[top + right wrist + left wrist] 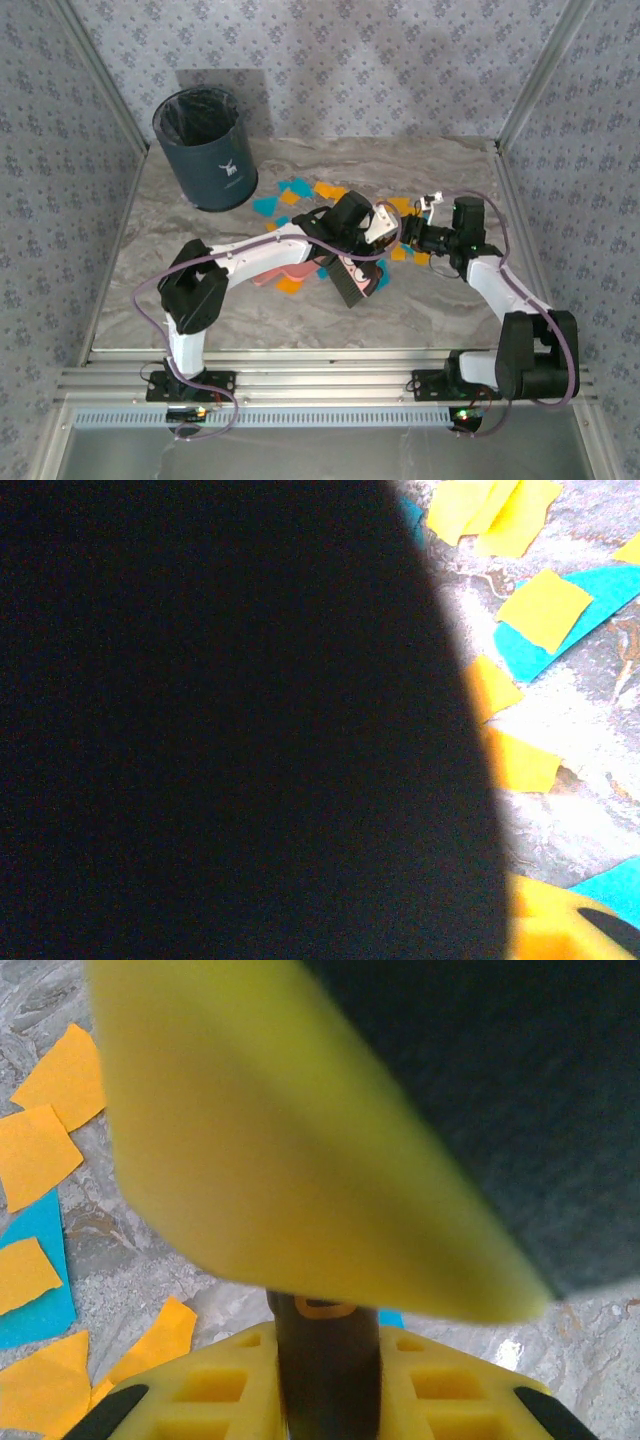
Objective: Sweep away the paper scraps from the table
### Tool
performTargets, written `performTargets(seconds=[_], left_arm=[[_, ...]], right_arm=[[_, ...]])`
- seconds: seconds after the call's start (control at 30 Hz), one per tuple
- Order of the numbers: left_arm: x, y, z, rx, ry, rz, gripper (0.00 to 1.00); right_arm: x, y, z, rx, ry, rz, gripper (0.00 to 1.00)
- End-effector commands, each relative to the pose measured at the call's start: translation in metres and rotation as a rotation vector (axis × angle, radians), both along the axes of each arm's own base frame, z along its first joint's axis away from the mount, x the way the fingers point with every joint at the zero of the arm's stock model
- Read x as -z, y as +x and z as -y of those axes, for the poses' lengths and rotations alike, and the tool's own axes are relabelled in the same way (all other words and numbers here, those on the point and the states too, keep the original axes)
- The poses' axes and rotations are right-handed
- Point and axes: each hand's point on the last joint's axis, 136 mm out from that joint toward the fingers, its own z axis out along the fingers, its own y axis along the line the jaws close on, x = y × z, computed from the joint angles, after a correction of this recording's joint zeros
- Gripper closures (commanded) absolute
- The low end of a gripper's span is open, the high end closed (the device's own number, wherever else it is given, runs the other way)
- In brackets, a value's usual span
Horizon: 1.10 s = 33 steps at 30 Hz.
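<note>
Orange and teal paper scraps (325, 188) lie scattered over the marble table (150, 260), from the bin toward the right arm. My left gripper (352, 222) reaches over the scraps. In the left wrist view its yellow fingers (200, 1400) are shut on a dark brush handle (328, 1360), with scraps (40, 1150) on the table to the left. The black brush head (350, 285) hangs to the right of a pink dustpan (275, 272). My right gripper (408, 236) sits close to the right of the left one. A dark blurred mass covers its jaws in the right wrist view, beside scraps (545, 605).
A dark blue bin (205, 150) with a black liner stands at the back left of the table. Aluminium rails (300, 380) run along the near edge, and wallpapered walls close in the back and both sides.
</note>
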Motion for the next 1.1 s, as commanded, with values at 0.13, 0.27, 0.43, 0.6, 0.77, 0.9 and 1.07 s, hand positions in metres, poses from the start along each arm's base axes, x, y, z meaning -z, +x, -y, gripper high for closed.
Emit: performTargets(seconds=[0.13, 0.27, 0.43, 0.6, 0.77, 0.9, 1.07], left_arm=[[-0.040, -0.008, 0.007, 0.050, -0.093, 0.063, 0.75], [-0.040, -0.008, 0.006, 0.049, -0.092, 0.066, 0.75], [-0.042, -0.008, 0.006, 0.050, -0.094, 0.067, 0.75], [-0.041, -0.010, 0.007, 0.056, -0.094, 0.064, 0.74], [-0.039, -0.011, 0.005, 0.055, -0.088, 0.062, 0.70], [-0.042, -0.013, 0.002, 0.057, -0.089, 0.068, 0.53], [-0.052, -0.019, -0.006, 0.058, -0.110, 0.085, 0.42]], right_arm=[[-0.004, 0.002, -0.014, -0.048, -0.009, 0.008, 0.53], [-0.001, 0.003, -0.018, -0.058, -0.011, -0.001, 0.54], [0.003, 0.002, -0.020, -0.063, -0.018, -0.009, 0.57], [0.001, 0.004, -0.023, -0.062, -0.016, -0.004, 0.68], [-0.002, 0.007, -0.018, -0.018, -0.036, 0.013, 0.82], [-0.008, 0.010, -0.009, 0.034, -0.047, 0.031, 0.90], [-0.016, 0.012, 0.005, 0.101, -0.064, 0.050, 0.97]])
